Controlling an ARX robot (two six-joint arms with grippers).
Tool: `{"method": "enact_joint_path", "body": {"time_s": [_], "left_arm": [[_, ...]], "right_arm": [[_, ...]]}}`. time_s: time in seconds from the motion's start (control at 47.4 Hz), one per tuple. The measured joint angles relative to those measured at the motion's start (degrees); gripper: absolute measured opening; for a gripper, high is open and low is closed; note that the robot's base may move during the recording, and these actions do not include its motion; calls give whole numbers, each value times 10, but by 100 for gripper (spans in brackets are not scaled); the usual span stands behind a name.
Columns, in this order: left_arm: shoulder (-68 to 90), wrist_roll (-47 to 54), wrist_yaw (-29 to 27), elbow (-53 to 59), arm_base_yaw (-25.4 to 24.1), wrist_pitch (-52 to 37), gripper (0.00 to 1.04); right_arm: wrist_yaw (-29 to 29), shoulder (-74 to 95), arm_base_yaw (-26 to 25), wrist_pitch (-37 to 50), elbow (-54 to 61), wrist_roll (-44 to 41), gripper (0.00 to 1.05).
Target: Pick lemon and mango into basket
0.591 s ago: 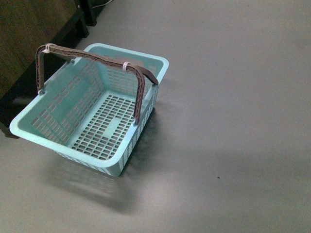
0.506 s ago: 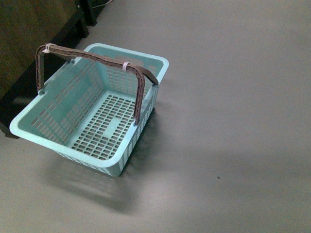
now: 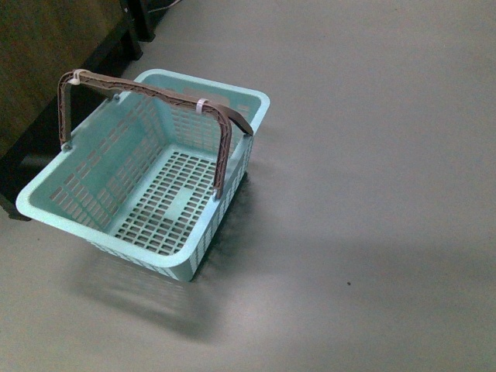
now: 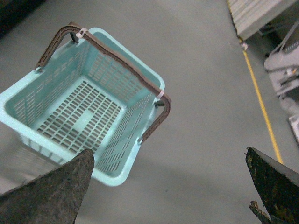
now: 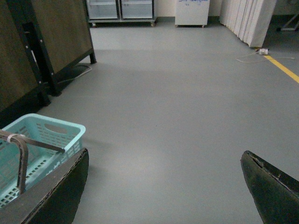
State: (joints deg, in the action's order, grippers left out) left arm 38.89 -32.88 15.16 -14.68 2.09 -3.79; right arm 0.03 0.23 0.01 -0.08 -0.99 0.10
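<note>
The mint-green basket (image 3: 54,213) stands empty on the grey floor at the left of the front view, its brown handles (image 3: 155,97) raised, with white ties on them. It also shows in the left wrist view (image 4: 112,175) and partly in the right wrist view (image 5: 70,133). My left gripper (image 4: 170,186) is open and empty, held above the floor beside the basket. My right gripper (image 5: 163,186) is open and empty over bare floor, the basket off to one side. The lemon and the mango are out of view. Neither arm shows in the front view.
A dark wooden cabinet (image 3: 39,54) on black legs stands behind the basket at the left, also in the right wrist view (image 5: 51,37). A yellow floor line (image 5: 282,67), a white curtain (image 5: 245,18) and glass-fronted cabinets (image 5: 121,9) lie farther off.
</note>
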Motion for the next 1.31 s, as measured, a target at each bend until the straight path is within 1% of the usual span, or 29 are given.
{"method": "enact_joint_path", "body": {"time_s": [0.084,0.169,0.232,0.274,0.422,0.654,0.97,1.308], "left_arm": [[145,-85,-35,-26,19,-124,98],[290,-150,-80,-62,40,-226,98],[398,-195,-112,-99,56,-283,98],[458,-221,-129,-125,62,-305,98],[587,-284,-165,-192,71,-325,98],[758,-359,-189,-338,80,-319,98],[890,-405,-210,-492,83,-275,98],[939,-410,-212,-558,90,-260,98]], "right_arm": [[0,0,0,0,0,0,96],[0,0,0,0,0,0,96],[0,0,0,0,0,0,96],[0,0,0,0,0,0,96],[0,0,0,0,0,0,96],[0,0,0,0,0,0,96],[0,0,0,0,0,0,96],[0,0,0,0,0,0,96]]}}
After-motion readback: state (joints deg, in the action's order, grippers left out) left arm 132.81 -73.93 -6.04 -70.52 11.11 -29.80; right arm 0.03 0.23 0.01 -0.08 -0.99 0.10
